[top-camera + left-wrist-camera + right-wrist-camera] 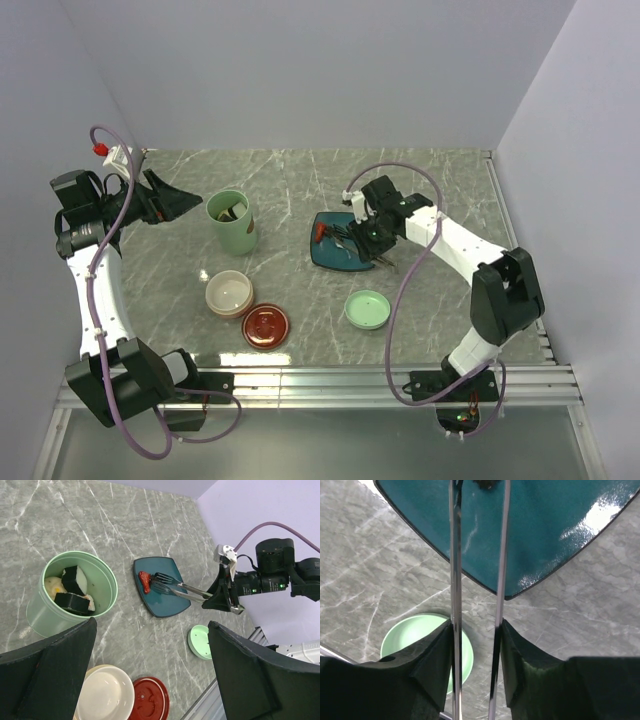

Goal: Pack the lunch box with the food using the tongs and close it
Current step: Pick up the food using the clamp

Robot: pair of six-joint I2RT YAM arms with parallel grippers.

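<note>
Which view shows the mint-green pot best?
The left wrist view: it looks down into the open mint-green pot, showing dark-and-white pieces inside. The top view shows the pot small, its contents unclear. The right wrist view misses it, showing only the tongs, teal plate and mint lid.

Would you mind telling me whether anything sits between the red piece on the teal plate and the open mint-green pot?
Nothing visible does: only bare tabletop lies between the red piece and the mint-green pot, whose mouth is uncovered.
</note>
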